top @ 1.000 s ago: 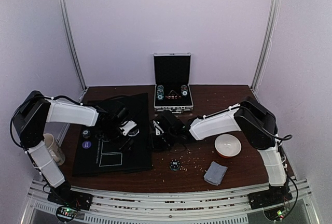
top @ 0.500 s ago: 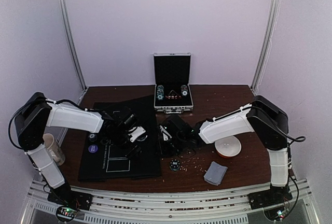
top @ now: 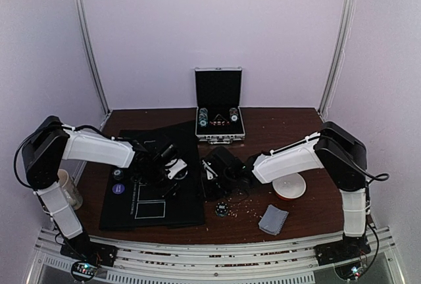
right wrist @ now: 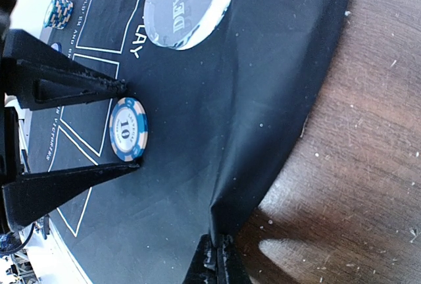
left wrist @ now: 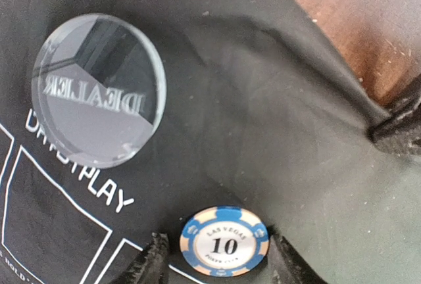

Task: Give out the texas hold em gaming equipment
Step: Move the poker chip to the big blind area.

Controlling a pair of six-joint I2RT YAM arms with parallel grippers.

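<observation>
A blue and cream poker chip marked 10 (left wrist: 225,241) lies flat on the black playing mat (top: 151,198). My left gripper (left wrist: 220,263) is open, its fingers flanking the chip, one touching, one just clear; the right wrist view shows the same chip (right wrist: 128,128). A clear DEALER button (left wrist: 99,90) lies on the mat beyond it. My right gripper (right wrist: 217,248) is shut on the mat's right edge, which it lifts into a fold (right wrist: 223,212). A small chip stack (right wrist: 58,13) and a purple button (top: 113,189) sit at the mat's left. A dark white-rimmed chip (top: 222,209) and a grey-blue cloth (top: 272,219) lie on the wood.
An open metal chip case (top: 219,123) stands at the back centre. A white bowl with a red outside (top: 289,185) sits partly under my right arm. A beige mug (top: 66,189) stands at the left edge. Crumbs dot the brown table (top: 276,133).
Since a second ago the mat has slid to the right with my right gripper on its edge, and my left gripper moved right with it. Little differs over the last half second.
</observation>
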